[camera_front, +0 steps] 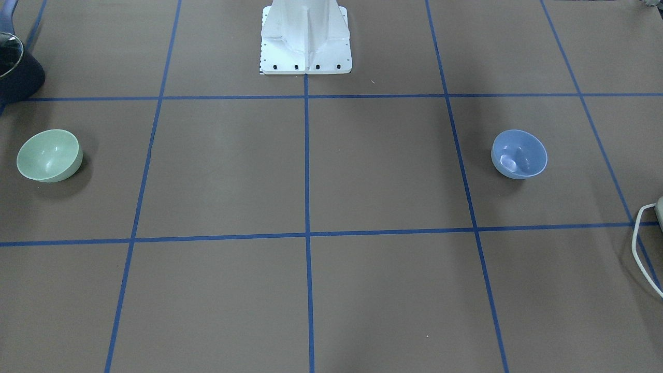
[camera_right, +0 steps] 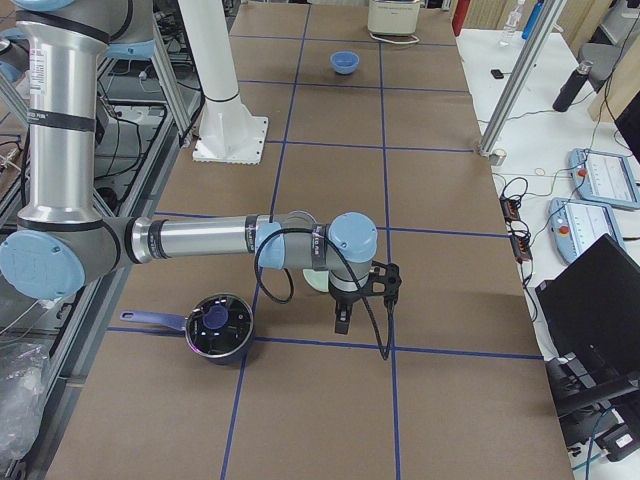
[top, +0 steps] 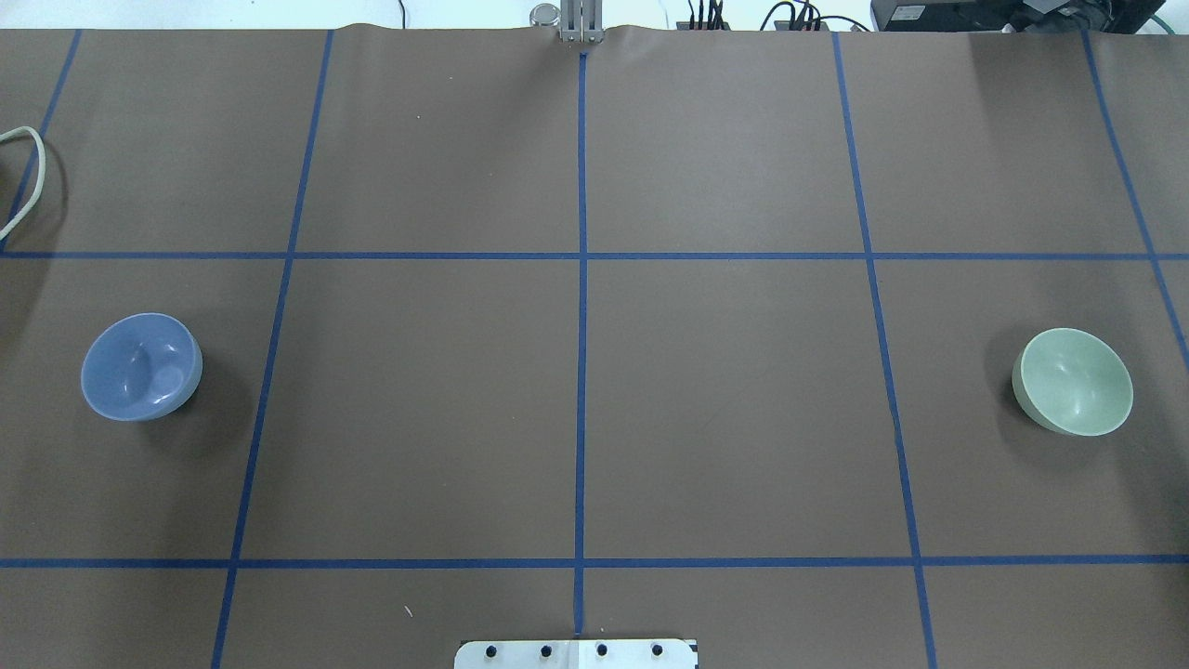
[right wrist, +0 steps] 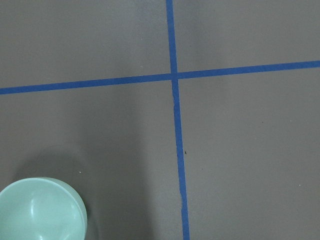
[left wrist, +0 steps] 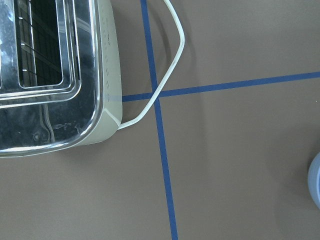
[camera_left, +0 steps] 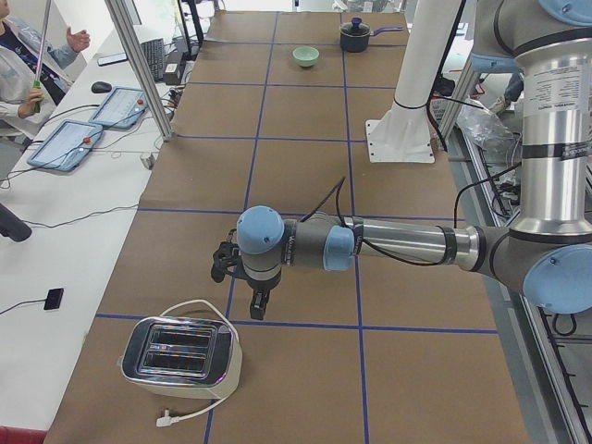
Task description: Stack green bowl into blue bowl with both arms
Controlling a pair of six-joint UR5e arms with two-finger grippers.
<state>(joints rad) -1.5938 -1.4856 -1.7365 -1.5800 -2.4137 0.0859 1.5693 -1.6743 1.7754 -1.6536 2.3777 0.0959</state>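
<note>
The green bowl [camera_front: 49,155] stands upright on the brown table; it also shows in the overhead view [top: 1076,381] and the right wrist view [right wrist: 42,211]. The blue bowl [camera_front: 519,154] stands upright far across from it, also seen overhead [top: 140,366] and at the edge of the left wrist view [left wrist: 315,180]. My right gripper [camera_right: 368,300] hangs over the table beside the green bowl [camera_right: 314,284], which my wrist partly hides. My left gripper [camera_left: 242,287] hangs near the toaster. Both show only in side views, so I cannot tell whether they are open or shut.
A chrome toaster [camera_left: 180,356] with a white cable [left wrist: 172,60] stands near my left gripper. A dark pot [camera_right: 218,327] stands near my right arm. The white pedestal [camera_front: 305,39] is at the robot's side. Operators' desks with tablets [camera_left: 69,143] run along the far side.
</note>
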